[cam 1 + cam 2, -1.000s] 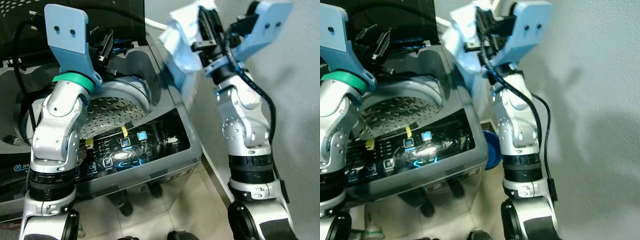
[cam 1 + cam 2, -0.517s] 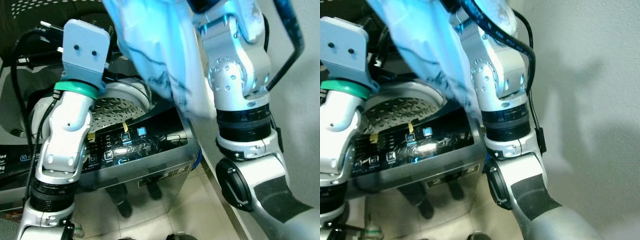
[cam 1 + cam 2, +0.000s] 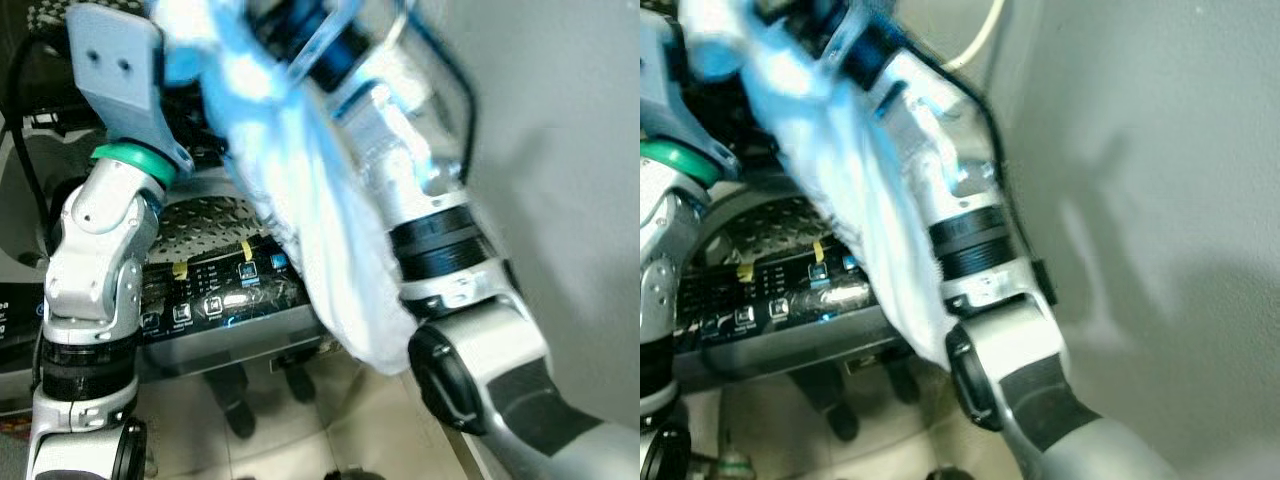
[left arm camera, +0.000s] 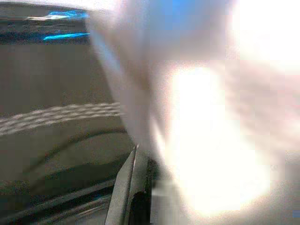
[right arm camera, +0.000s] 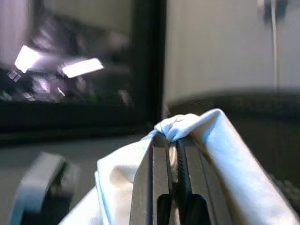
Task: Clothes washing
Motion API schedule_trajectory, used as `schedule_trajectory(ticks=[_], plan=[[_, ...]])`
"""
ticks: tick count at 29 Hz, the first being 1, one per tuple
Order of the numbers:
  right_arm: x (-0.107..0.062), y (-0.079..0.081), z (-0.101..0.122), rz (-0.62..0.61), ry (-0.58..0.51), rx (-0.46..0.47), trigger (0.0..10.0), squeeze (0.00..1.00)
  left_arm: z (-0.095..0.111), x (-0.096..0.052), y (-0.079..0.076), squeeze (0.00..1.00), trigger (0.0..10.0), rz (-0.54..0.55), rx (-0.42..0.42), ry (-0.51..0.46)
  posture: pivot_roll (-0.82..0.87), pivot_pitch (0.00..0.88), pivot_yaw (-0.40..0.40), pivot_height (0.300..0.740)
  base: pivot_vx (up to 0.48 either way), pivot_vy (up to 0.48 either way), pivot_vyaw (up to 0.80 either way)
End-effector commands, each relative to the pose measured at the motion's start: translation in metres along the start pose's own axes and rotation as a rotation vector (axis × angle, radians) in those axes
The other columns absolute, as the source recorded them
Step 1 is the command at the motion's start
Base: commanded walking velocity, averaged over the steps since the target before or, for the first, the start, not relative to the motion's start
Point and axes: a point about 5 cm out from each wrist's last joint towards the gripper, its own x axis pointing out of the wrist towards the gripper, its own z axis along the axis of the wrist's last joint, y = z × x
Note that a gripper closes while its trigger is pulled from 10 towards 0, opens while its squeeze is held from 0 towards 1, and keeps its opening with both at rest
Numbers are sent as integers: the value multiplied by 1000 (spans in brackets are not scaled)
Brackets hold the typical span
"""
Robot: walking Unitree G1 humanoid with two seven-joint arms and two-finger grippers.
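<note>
Pale blue and white against grey and black

We see a white-and-light-blue garment (image 3: 320,220), a silver arm with a green ring (image 3: 130,160), and a grey washing machine (image 3: 225,340) with blue-lit black panel.

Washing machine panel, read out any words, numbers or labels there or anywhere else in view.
Control panel: lit icons and small print, too blurred to read.
White lettering at the washing machine's left edge: cut off, unreadable.
Pale blue cloth in the right gripper: no lettering made out.
</note>
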Motion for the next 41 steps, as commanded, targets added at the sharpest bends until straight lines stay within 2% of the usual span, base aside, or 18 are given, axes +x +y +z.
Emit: schedule_trajectory(ticks=[1,4,6,8,10,17,23,26,27,29,31,32,33,34,35,37,38,41], plan=[[14,7,6,6,-30,-15,10000,0,7,-2,22,0,10000,195,53,-60,109,0,-29,740,0,0,0],[19,7,7,-7,-32,-9,10000,0,12,-4,30,0,10000,289,87,-102,111,0,-34,740,0,0,0],[35,1,30,-70,-90,8,10000,0,14,-28,-10,0,10000,-60,-13,-64,128,0,-47,740,0,0,0],[35,1,30,-70,-90,8,10000,0,14,-28,-10,0,10000,-60,-13,-64,128,0,-47,740,0,0,0],[38,0,38,-64,-115,11,10000,0,9,-55,-40,0,10000,-424,-193,33,113,0,-37,740,0,0,0],[38,3,52,29,-184,42,10000,0,1,-80,-59,0,10000,-749,-394,147,86,0,-17,740,0,0,0],[33,5,85,170,-322,133,10000,0,-20,-58,-70,0,10000,-711,-447,208,67,0,2,740,0,0,0],[24,4,106,244,-401,169,10000,0,-45,-16,-63,0,10000,-504,-324,272,51,0,18,740,0,0,0],[24,4,106,244,-401,169,10000,0,-45,-16,-63,0,10000,-504,-324,272,51,0,18,740,0,0,0],[18,2,110,252,-414,165,10000,0,-50,5,-47,0,10000,-374,-270,294,43,0,26,740,0,0,0],[3,-4,115,264,-432,156,10000,0,-47,37,-8,0,10000,-125,-192,277,38,0,31,740,0,0,0],[3,-4,115,264,-432,156,10000,0,-47,37,-8,0,10000,-125,-192,277,38,0,31,740,0,0,0],[-5,-7,116,265,-435,144,10000,0,-39,47,15,0,10000,0,-119,238,36,0,35,740,0,0,0],[-5,-7,116,265,-435,144,10000,0,-39,47,15,0,10000,0,-119,238,36,0,35,740,0,0,0],[-15,-11,116,258,-430,131,10000,0,-25,54,39,0,10000,118,-31,177,38,0,36,740,0,0,0],[-15,-11,116,258,-430,131,10000,0,-25,54,39,0,10000,118,-31,177,38,0,36,740,0,0,0],[-42,-33,89,135,-303,60,10000,0,14,55,88,0,10000,293,155,31,52,11,39,740,0,0,0],[-54,-42,73,78,-222,28,10000,0,27,53,100,0,10000,323,208,-11,53,13,39,740,0,0,0]])
